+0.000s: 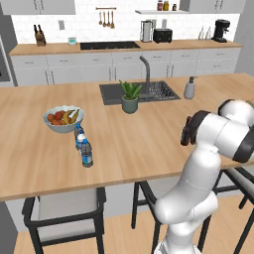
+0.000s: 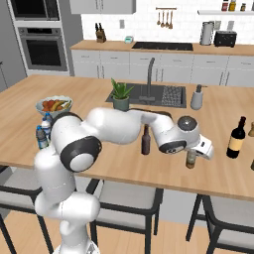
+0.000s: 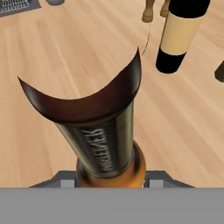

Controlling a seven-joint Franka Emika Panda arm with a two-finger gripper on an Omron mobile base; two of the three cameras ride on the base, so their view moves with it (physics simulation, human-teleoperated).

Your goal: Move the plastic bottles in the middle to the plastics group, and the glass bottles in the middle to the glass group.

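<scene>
Brown glass runs up the middle of the hand view: a dark bottle (image 3: 105, 131) clamped in the closed jaws of the gripper (image 2: 194, 155). In the right base view it sits right of centre, near the wine bottle (image 2: 236, 138). A second brown bottle (image 2: 145, 140) stands at centre, with the plastic water bottles (image 2: 43, 131) at far left.

Open counter (image 2: 218, 163) before the wine bottle (image 2: 236, 138).

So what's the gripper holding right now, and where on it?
A brown glass bottle; the gripper is shut near its upper end, exact spot hidden.
</scene>
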